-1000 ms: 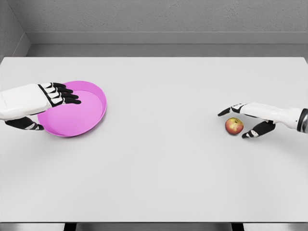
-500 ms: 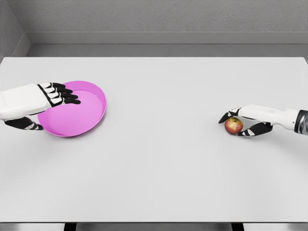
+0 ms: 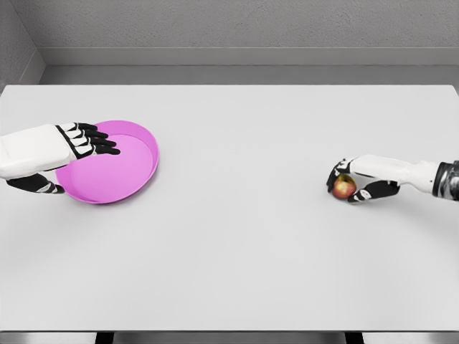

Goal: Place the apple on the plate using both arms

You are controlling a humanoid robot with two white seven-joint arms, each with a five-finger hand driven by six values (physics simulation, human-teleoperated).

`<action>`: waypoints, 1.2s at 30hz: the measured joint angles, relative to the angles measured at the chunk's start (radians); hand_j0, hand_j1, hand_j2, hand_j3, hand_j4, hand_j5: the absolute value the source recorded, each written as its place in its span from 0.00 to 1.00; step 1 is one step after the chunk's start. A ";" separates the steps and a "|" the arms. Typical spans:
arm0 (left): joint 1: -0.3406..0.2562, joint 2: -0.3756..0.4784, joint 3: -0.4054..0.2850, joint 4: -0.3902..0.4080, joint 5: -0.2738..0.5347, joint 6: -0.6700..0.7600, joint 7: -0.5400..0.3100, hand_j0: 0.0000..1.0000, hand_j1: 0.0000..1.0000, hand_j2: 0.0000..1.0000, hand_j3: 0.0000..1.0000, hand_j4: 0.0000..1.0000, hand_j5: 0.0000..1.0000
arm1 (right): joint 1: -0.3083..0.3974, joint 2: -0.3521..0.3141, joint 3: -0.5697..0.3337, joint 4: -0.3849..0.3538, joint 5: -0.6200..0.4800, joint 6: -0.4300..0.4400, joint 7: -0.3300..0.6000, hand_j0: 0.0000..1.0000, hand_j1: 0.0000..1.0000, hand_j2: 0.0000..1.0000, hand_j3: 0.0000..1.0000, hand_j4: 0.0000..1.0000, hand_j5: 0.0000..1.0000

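Observation:
The red-yellow apple lies at the right of the white table, wrapped by my right hand, whose fingers curl over its top and whose thumb presses its near side. It still looks to be at table level. The pink plate sits at the left of the table. My left hand hovers open over the plate's left rim, with the fingers stretched over the rim into the plate and the thumb below the near edge.
A grey wall and a ledge run behind the table's far edge. The plate and the apple are roughly half a table width apart.
My right hand has closed from a spread pose beside the apple to a grasp around it and shifted slightly left. The left hand and the plate have not moved.

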 measured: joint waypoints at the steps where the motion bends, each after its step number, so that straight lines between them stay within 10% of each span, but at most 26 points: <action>1: 0.000 0.000 0.000 0.000 0.000 0.000 0.000 1.00 1.00 1.00 1.00 1.00 1.00 | 0.000 0.000 0.000 -0.009 -0.001 0.000 0.000 0.45 0.45 0.45 0.45 0.45 0.45; 10: 0.000 0.002 -0.001 0.000 -0.001 0.000 -0.003 1.00 1.00 1.00 1.00 1.00 1.00 | -0.052 0.058 0.094 -0.230 -0.005 0.000 0.001 0.45 0.45 0.45 0.45 0.45 0.45; 21: -0.002 0.000 -0.003 0.000 -0.002 0.000 -0.007 1.00 1.00 1.00 1.00 1.00 1.00 | -0.129 0.208 0.225 -0.292 -0.004 0.000 0.000 0.47 0.47 0.47 0.47 0.47 0.47; 22: -0.002 0.000 -0.003 0.000 -0.002 0.000 -0.007 1.00 1.00 1.00 1.00 1.00 1.00 | -0.133 0.215 0.229 -0.300 -0.004 0.000 0.000 0.54 0.54 0.54 0.54 0.54 0.54; 23: 0.000 0.000 -0.003 0.000 -0.002 0.000 -0.007 1.00 1.00 1.00 1.00 1.00 1.00 | -0.133 0.221 0.229 -0.305 -0.004 -0.001 0.000 0.89 0.89 0.89 0.89 0.89 0.89; 30: -0.037 0.001 -0.017 0.000 -0.001 0.001 -0.008 1.00 1.00 1.00 1.00 1.00 1.00 | 0.014 0.121 -0.050 -0.296 -0.007 -0.002 0.000 1.00 1.00 1.00 1.00 1.00 1.00; 36: -0.341 -0.002 -0.366 0.006 0.015 0.001 0.000 1.00 1.00 1.00 1.00 1.00 1.00 | 0.133 0.085 -0.431 -0.276 -0.005 0.000 0.000 1.00 1.00 1.00 1.00 1.00 1.00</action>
